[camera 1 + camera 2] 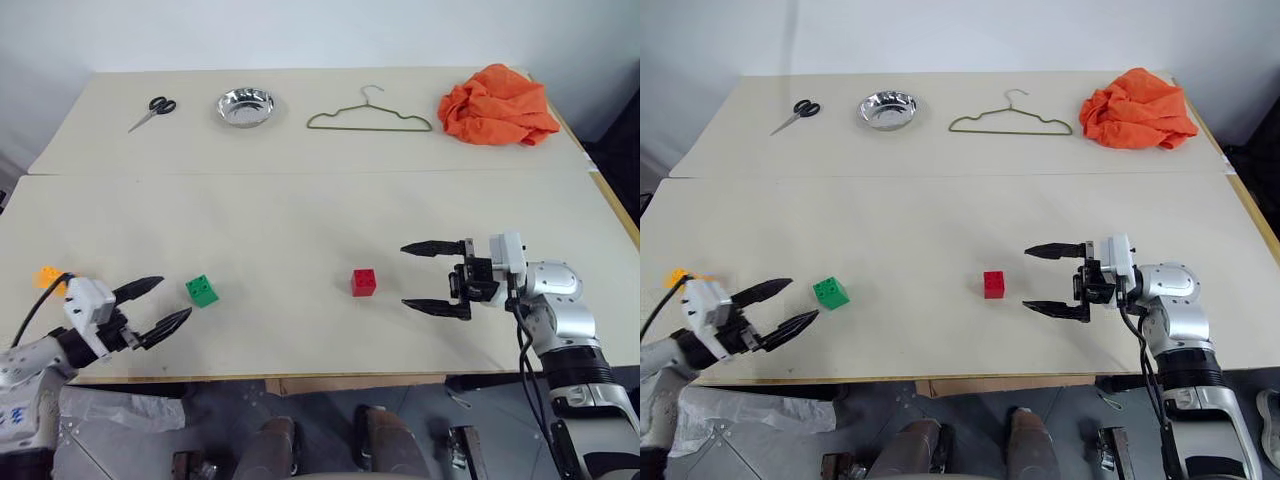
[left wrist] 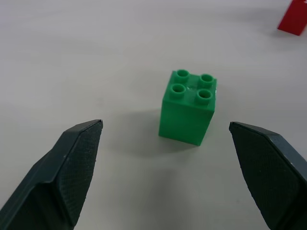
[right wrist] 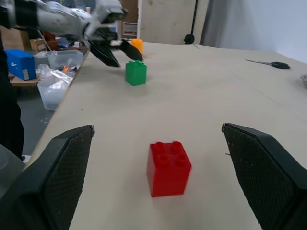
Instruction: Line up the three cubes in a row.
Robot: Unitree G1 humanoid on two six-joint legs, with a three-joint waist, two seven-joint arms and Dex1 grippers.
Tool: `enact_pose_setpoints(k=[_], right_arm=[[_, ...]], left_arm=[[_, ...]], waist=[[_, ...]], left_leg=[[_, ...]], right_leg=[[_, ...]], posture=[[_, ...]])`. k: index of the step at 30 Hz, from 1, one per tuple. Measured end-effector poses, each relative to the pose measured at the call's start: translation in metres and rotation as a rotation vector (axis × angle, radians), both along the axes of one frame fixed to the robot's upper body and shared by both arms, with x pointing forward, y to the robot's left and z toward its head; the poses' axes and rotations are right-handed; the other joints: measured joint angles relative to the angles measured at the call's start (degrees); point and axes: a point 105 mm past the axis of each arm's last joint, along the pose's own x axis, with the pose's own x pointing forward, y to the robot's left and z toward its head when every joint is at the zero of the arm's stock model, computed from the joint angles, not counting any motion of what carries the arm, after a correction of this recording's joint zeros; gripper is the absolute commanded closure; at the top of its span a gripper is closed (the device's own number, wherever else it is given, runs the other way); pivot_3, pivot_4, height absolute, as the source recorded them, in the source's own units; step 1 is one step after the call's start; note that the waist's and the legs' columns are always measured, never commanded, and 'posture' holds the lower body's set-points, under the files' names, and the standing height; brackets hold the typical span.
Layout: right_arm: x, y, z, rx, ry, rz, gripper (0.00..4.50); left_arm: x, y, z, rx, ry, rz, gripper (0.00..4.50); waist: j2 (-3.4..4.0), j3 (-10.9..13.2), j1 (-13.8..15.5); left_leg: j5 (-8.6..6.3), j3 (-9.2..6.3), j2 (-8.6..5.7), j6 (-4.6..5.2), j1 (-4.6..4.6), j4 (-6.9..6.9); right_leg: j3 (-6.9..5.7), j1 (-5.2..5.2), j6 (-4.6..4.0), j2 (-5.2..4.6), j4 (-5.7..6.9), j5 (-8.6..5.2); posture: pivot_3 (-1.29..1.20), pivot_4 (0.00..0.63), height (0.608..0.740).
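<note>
Small green plastic studded cube (image 1: 203, 290) lies on the pale desk (image 1: 300, 220) just ahead of the left tool (image 1: 157, 306), nearer arm, fingers spread apart, empty.

The two head views look forward and down over the whole bench (image 1: 300, 210) from its near edge, almost the same scene, slightly shifted sideways. The left wrist view sits low and very close to the green cube (image 2: 188, 108), with the red cube (image 2: 293, 21) at its margin. The right wrist view looks level along the bench past the red cube toward the green one and the left gripper (image 3: 112, 50).
</note>
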Motion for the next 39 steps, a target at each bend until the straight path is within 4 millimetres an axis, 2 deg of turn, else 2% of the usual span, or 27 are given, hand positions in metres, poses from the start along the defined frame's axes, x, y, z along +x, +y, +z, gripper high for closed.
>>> enact_pose_setpoints(k=[7,10,15,18,22,24,29,31,34,39], right_arm=[[-0.012,0.0,-0.003,0.007,0.016,-0.011,0.03],[-0.013,-0.001,-0.001,0.01,0.011,-0.019,0.0],[-0.016,0.001,-0.002,0.008,0.018,-0.021,0.0],[-0.02,-0.006,-0.005,-0.005,0.037,-0.046,0.0],[-0.024,-0.018,-0.005,-0.026,0.056,-0.085,0.0],[-0.026,-0.02,-0.002,-0.02,0.051,-0.092,0.0],[-0.032,-0.027,-0.006,-0.023,0.068,-0.134,0.0],[-0.034,-0.029,-0.006,-0.022,0.057,-0.162,0.0],[-0.038,-0.026,-0.005,-0.029,0.043,-0.175,0.0],[-0.044,-0.026,0.0,-0.014,0.024,-0.219,0.0]], left_arm=[[0.007,-0.011,-0.003,-0.011,0.016,-0.073,0.0],[0.011,-0.014,-0.003,-0.01,0.012,-0.083,0.6],[0.014,-0.023,-0.001,-0.001,0.004,-0.131,2.09],[0.019,-0.028,0.002,0.002,-0.017,-0.155,2.99],[0.023,-0.038,0.005,0.006,-0.024,-0.211,2.99],[0.028,-0.053,0.016,0.017,-0.051,-0.287,2.99],[0.042,-0.1,0.041,0.068,-0.105,-0.532,2.99],[0.055,-0.128,0.05,0.072,-0.128,-0.632,2.99],[0.064,-0.147,0.043,0.105,-0.105,-0.712,2.99],[0.069,-0.161,0.01,0.106,-0.003,-0.783,2.99]], waist=[[0.0,0.0,0.21],[0.0,0.0,0.21],[0.0,0.0,0.22],[0.0,0.0,0.44],[-0.01,0.0,0.53],[-0.02,0.0,0.6],[-0.02,0.0,1.56],[-0.02,0.0,1.9],[-0.03,0.0,1.64],[-0.13,0.06,1.41]], left_leg=[[0.01,-0.01,-0.02,0.0,0.01,0.04],[0.01,-0.01,-0.02,-0.01,0.02,0.05],[0.01,-0.01,-0.02,-0.01,0.01,0.04],[0.01,-0.03,-0.04,0.0,0.0,0.05],[0.03,-0.02,-0.09,0.04,0.0,0.07],[0.05,-0.03,-0.08,0.03,0.0,0.08],[0.08,0.01,-0.17,0.07,-0.01,0.11],[0.12,0.04,-0.27,0.13,-0.01,0.15],[0.14,0.16,-0.35,0.19,0.0,0.13],[0.17,0.28,-0.31,0.23,-0.02,0.13]], right_leg=[[0.0,0.01,0.01,-0.03,0.06,0.0],[0.0,0.01,0.01,-0.03,0.09,0.0],[0.0,0.01,0.01,-0.03,0.08,0.0],[-0.02,0.01,0.01,-0.04,0.09,0.0],[0.0,0.03,0.03,-0.06,0.08,0.02],[-0.01,0.03,0.04,-0.06,0.11,0.02],[-0.03,0.02,0.05,-0.05,0.17,0.03],[-0.21,0.03,0.1,0.1,0.2,0.05],[-0.35,0.0,0.16,0.12,0.21,0.08],[-0.33,-0.06,0.2,0.16,0.24,0.1]], posture=[[0.0,0.15,0.74],[0.0,0.15,0.74],[0.0,0.15,0.74],[0.0,0.15,0.74],[0.0,0.15,0.74],[0.0,0.15,0.74],[0.0,0.15,0.74],[0.0,0.15,0.74],[0.0,0.15,0.74],[0.0,0.15,0.74]])
